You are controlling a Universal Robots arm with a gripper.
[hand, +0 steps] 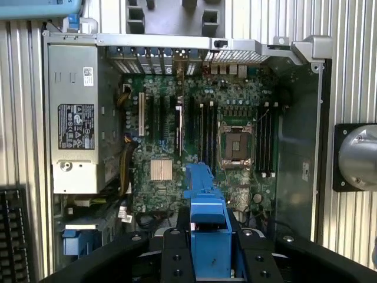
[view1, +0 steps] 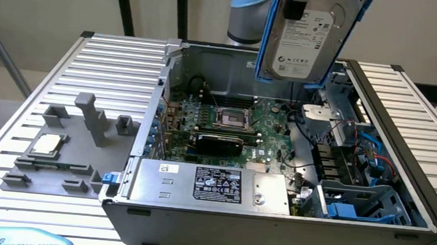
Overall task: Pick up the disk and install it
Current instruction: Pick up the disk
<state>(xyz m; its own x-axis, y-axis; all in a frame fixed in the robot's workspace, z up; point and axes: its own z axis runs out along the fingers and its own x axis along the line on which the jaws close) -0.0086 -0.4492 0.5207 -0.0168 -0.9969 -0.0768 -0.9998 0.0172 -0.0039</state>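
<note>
Ribbed metal desk (view1: 124, 54), broad and pale, under everything. Lying open on it, a grey computer case (view1: 273, 231), side panel off, innards facing up. Across the floor of the case, a green motherboard (view1: 267, 131). Along the near wall in the exterior view, a large silver box (view1: 268, 191) with a black label. On the desk at the exterior view's left, just beside the case, a grey moulded fixture (view1: 56, 164) with upright posts.

Held aloft above the far rim of the case, clear of it and of everything within: the disk (view1: 311, 40). Flat, rectangular, silver-grey, white printed label turned toward the exterior camera, bright blue plastic frame round the edges, nearly upright and tilted a little. Just behind it, a pale blue joint of the robot arm (view1: 248, 13). From the wrist, the blue frame end-on between black fingers (hand: 175, 253), one on either side, pinching the disk.

In the near corner at the exterior view's right, a grey-blue drive bay (view1: 358, 202). Between bay and motherboard, below the disk, a tangle of cables (view1: 331, 141). Near the middle of the board, an empty processor socket (view1: 230, 118). On the fixture, a small square silver chip (view1: 48, 143).
</note>
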